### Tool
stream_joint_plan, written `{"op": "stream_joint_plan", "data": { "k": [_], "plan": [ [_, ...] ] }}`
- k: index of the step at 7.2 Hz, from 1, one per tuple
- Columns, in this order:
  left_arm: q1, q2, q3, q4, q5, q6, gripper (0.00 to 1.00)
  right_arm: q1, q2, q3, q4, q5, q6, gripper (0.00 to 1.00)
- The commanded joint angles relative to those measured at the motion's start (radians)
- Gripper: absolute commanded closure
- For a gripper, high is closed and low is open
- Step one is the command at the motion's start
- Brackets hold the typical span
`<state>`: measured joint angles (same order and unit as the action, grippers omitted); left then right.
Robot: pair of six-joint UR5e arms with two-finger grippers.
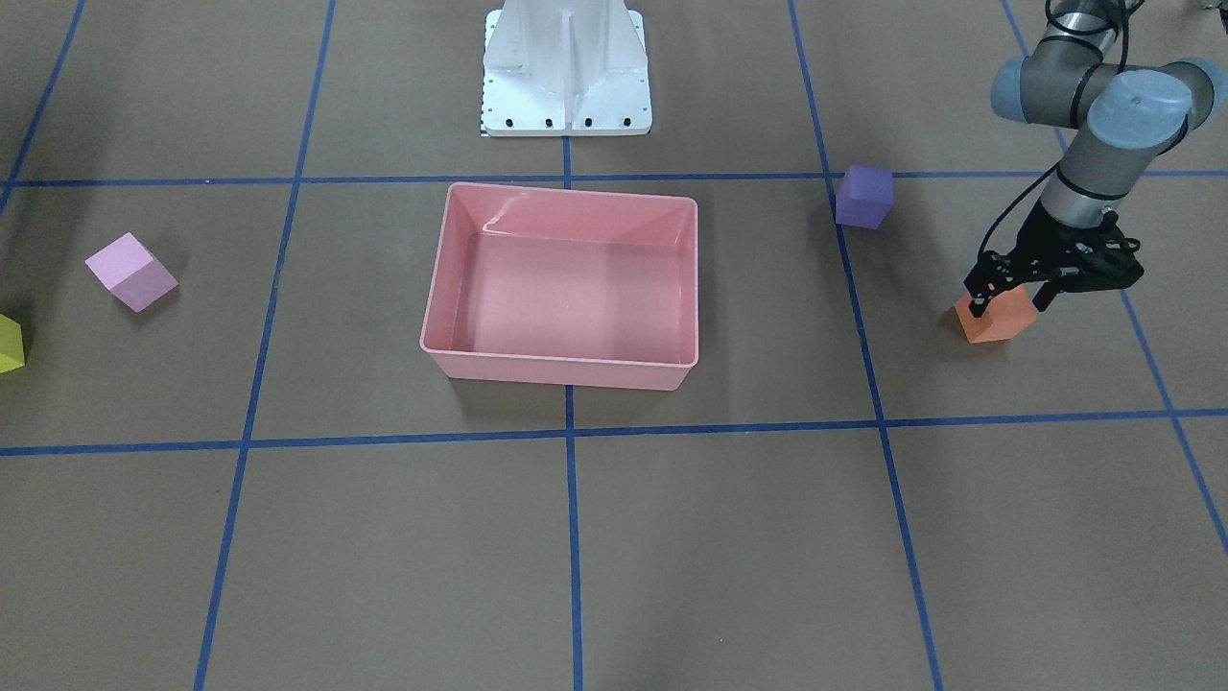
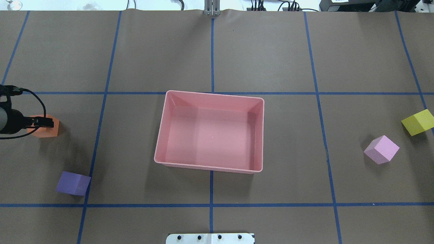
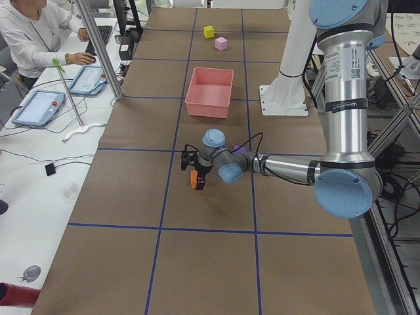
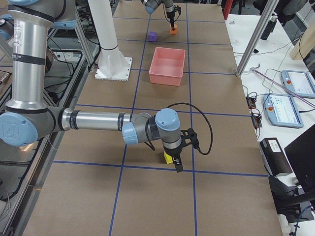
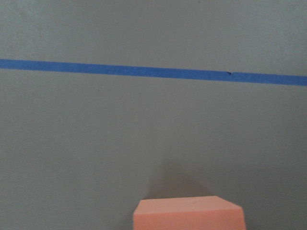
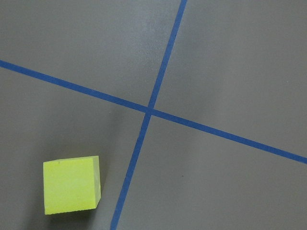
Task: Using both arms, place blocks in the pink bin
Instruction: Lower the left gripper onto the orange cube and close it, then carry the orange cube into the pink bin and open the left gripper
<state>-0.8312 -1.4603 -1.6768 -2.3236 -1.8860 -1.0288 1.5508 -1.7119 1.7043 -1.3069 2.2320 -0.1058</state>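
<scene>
The pink bin (image 1: 561, 369) (image 2: 208, 167) stands empty at the table's middle. My left gripper (image 1: 1007, 302) (image 2: 40, 123) is open, and its fingers straddle the top of the orange cube (image 1: 998, 324) (image 2: 45, 131), which rests on the table. The orange cube's top shows at the bottom edge of the left wrist view (image 5: 189, 213). The purple cube (image 1: 863, 197) (image 2: 73, 183) lies near it. My right gripper (image 4: 177, 164) hangs close over the yellow cube (image 2: 418, 122) (image 6: 72, 184); it is open. The light pink cube (image 1: 131, 272) (image 2: 381, 149) lies beside the yellow one.
The white robot base (image 1: 566, 67) stands behind the bin. Blue tape lines cross the brown table cover. An operator (image 3: 33, 39) sits at a side table with tablets beyond the table's long edge, and metal posts (image 3: 98, 46) stand there.
</scene>
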Motion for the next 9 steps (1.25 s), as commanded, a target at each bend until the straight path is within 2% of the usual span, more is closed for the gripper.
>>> {"op": "stream_joint_plan", "data": {
  "k": [1,2,3,5,6,8,9],
  "plan": [
    [0.012,0.0,0.0,0.0,0.007,0.004,0.47,0.0,-0.002,0.0,0.0,0.0,0.0,0.0],
    [0.014,-0.006,0.003,-0.002,0.008,0.012,0.92,0.0,-0.002,0.0,0.0,0.0,0.0,0.0],
    [0.012,-0.009,-0.013,-0.002,0.005,0.016,1.0,0.0,-0.003,0.001,0.0,0.001,0.0,0.0],
    [0.012,-0.037,-0.162,0.076,-0.043,0.019,1.0,0.0,-0.003,0.003,0.0,0.001,0.002,0.0],
    [0.012,-0.102,-0.246,0.16,-0.047,0.001,1.0,-0.001,-0.002,0.009,0.0,0.006,0.008,0.0],
    [0.044,-0.283,-0.279,0.214,-0.05,-0.093,1.0,-0.001,0.001,0.011,0.0,0.063,0.04,0.0],
    [0.12,-0.387,-0.262,0.217,-0.044,-0.153,1.0,-0.001,0.003,0.012,0.002,0.075,0.088,0.0]
  ]
}}
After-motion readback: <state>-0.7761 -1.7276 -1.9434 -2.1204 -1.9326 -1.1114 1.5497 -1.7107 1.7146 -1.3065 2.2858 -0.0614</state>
